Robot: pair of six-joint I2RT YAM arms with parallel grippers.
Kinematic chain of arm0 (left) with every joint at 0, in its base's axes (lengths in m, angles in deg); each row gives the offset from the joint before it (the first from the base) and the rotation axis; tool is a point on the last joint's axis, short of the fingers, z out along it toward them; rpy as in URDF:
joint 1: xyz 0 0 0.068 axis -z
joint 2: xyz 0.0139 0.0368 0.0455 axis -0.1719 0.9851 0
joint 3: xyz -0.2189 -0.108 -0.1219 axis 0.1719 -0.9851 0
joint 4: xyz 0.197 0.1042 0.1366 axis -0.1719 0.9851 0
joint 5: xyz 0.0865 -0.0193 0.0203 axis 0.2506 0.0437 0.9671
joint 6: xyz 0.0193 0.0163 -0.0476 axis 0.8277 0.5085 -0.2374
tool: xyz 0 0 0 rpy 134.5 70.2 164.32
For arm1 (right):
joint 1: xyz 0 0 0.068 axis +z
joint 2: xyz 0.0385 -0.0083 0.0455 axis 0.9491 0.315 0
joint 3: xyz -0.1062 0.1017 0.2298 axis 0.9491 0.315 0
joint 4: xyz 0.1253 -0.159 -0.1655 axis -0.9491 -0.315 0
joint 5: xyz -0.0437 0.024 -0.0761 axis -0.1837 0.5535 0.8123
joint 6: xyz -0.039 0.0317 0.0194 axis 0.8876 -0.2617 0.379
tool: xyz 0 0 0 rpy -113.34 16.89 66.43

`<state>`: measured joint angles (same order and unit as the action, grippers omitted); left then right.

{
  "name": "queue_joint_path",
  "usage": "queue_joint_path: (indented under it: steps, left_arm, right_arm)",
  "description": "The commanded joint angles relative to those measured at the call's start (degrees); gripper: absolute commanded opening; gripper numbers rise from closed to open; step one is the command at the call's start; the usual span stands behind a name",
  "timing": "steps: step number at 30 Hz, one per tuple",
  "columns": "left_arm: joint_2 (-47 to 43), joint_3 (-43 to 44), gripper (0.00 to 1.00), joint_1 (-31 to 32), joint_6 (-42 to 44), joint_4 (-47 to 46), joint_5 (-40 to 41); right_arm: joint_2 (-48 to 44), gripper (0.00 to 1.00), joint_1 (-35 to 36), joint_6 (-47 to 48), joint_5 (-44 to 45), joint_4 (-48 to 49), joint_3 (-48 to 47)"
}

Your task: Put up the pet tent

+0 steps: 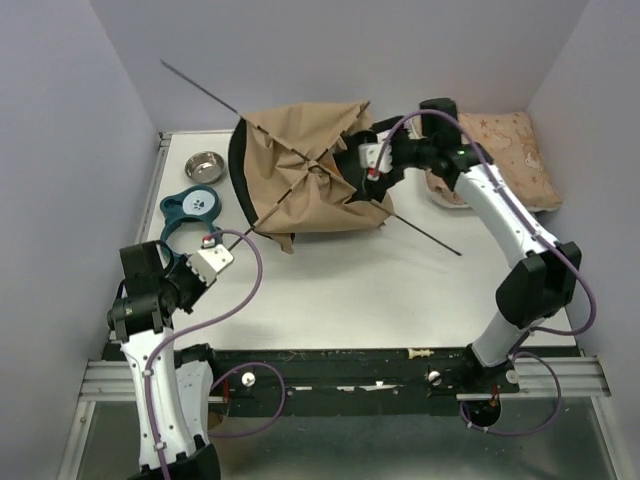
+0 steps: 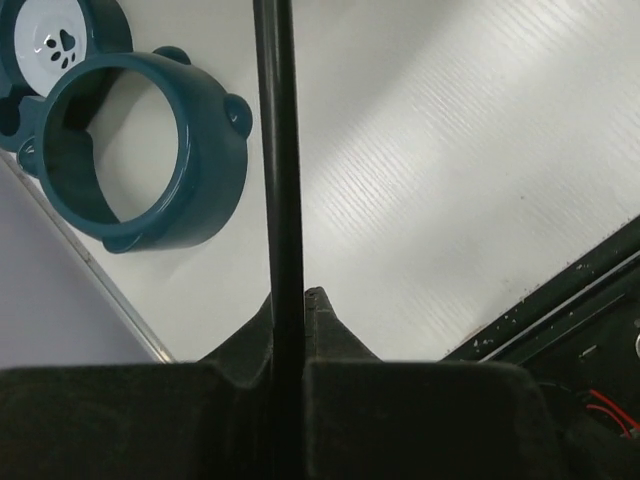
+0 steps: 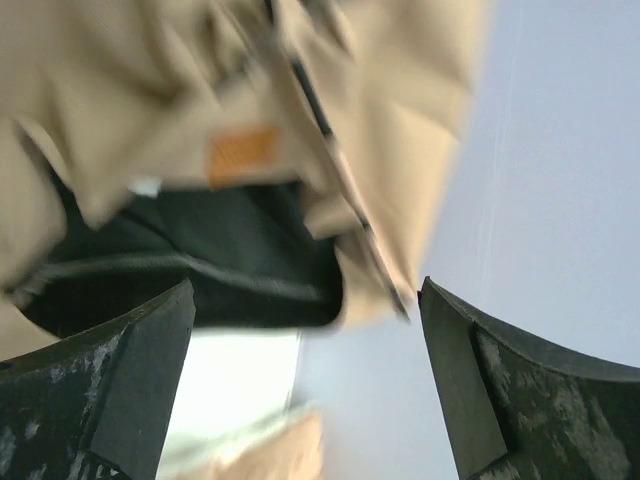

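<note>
The pet tent (image 1: 305, 175) is a crumpled tan fabric heap on a black base at the table's back middle, with thin black poles sticking out to the upper left and lower right. My left gripper (image 1: 218, 245) is shut on the near end of one black pole (image 2: 278, 150), which runs between the fingers up the left wrist view. My right gripper (image 1: 362, 160) is open at the tent's right side, nothing between its fingers. The right wrist view, blurred, shows the tan fabric (image 3: 400, 110), the orange-brown label patch (image 3: 240, 155) and the black base (image 3: 200, 260). The pom-pom is hidden.
A teal bowl stand (image 1: 190, 215) with a paw-print bowl lies left of the tent, also seen in the left wrist view (image 2: 140, 150). A steel bowl (image 1: 203, 165) sits behind it. A pink patterned cushion (image 1: 510, 155) lies at the back right. Walls enclose the table.
</note>
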<state>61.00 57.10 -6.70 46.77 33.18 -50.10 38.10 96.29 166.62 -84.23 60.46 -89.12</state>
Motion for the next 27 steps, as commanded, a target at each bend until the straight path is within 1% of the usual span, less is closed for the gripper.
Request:
queue_joint_path:
  steps: [1,3,5,7,8,9,11,13,15,16,18,20,21,22,23,25,26,27]
  left_arm:
    - [5.2,1.2,0.00,0.7,-6.2,-9.2,-5.6]
    - [7.3,1.9,0.00,0.7,-6.4,-9.3,-5.7]
    - [8.1,2.9,0.00,0.7,-5.1,-7.4,-8.5]
    - [8.3,4.3,0.00,1.0,-1.8,-3.2,-13.3]
    - [8.3,4.6,0.00,1.2,-1.6,-2.4,-15.0]
    - [8.3,4.7,0.00,1.7,-2.7,-2.6,-16.3]
    - [8.8,4.6,0.00,3.8,-4.4,-3.5,-17.8]
    - [10.0,4.2,0.00,7.0,-5.6,-4.4,-18.5]
    - [11.7,3.6,0.00,12.3,-9.3,-7.7,-16.6]
    - [12.7,3.2,0.00,15.8,-12.7,-10.0,-14.0]
    - [15.1,3.3,0.00,21.2,-17.2,-13.7,-10.9]
    - [17.2,3.8,0.00,23.1,-20.2,-16.1,-10.8]
    - [18.2,4.3,0.00,23.5,-23.3,-17.3,-11.1]
    - [19.2,4.9,0.00,23.7,-24.4,-17.7,-12.0]
    - [20.0,5.3,0.00,23.7,-23.9,-17.3,-13.4]
    - [20.0,5.0,0.00,24.8,-23.4,-17.6,-14.0]
    - [19.6,4.4,0.00,25.0,-23.9,-18.6,-13.3]
    - [19.1,4.1,0.00,25.2,-23.2,-19.1,-13.0]
  right_arm:
    - [-8.2,1.00,-6.9,-11.4,1.7,-7.4,-2.2]
    - [-10.6,1.00,-9.0,-18.9,0.2,-10.0,-1.8]
    - [-12.5,1.00,-9.5,-27.9,-2.7,-16.0,-2.8]
    - [-14.3,0.99,-9.4,-35.9,-9.8,-20.7,-2.3]
    - [-15.8,0.98,-9.4,-43.3,-12.1,-20.3,-0.7]
    - [-17.0,0.97,-8.7,-47.5,-15.9,-20.3,0.7]
    - [-19.5,0.95,-5.5,-52.5,-16.7,-19.0,4.7]
    - [-21.5,0.95,-0.7,-52.1,-14.4,-15.6,8.4]
    - [-21.9,0.95,3.6,-49.3,-10.8,-12.0,10.4]
    - [-20.9,0.95,5.1,-48.4,-9.4,-11.0,10.3]
    - [-17.3,0.89,7.4,-47.4,-8.2,-11.5,7.4]
    - [-13.7,0.84,9.1,-46.2,-6.8,-12.2,4.2]
    - [-13.2,0.83,9.9,-45.5,-5.9,-11.4,3.6]
    - [-13.3,0.82,11.0,-44.1,-4.5,-9.3,4.2]
    - [-13.8,0.81,12.0,-41.9,-3.0,-6.7,5.9]
    - [-14.3,0.79,13.1,-36.7,-2.9,-4.8,8.0]
    - [-13.8,0.74,13.1,-34.0,-2.9,-5.6,7.6]
    - [-12.8,0.71,13.1,-31.3,-2.9,-8.5,6.3]
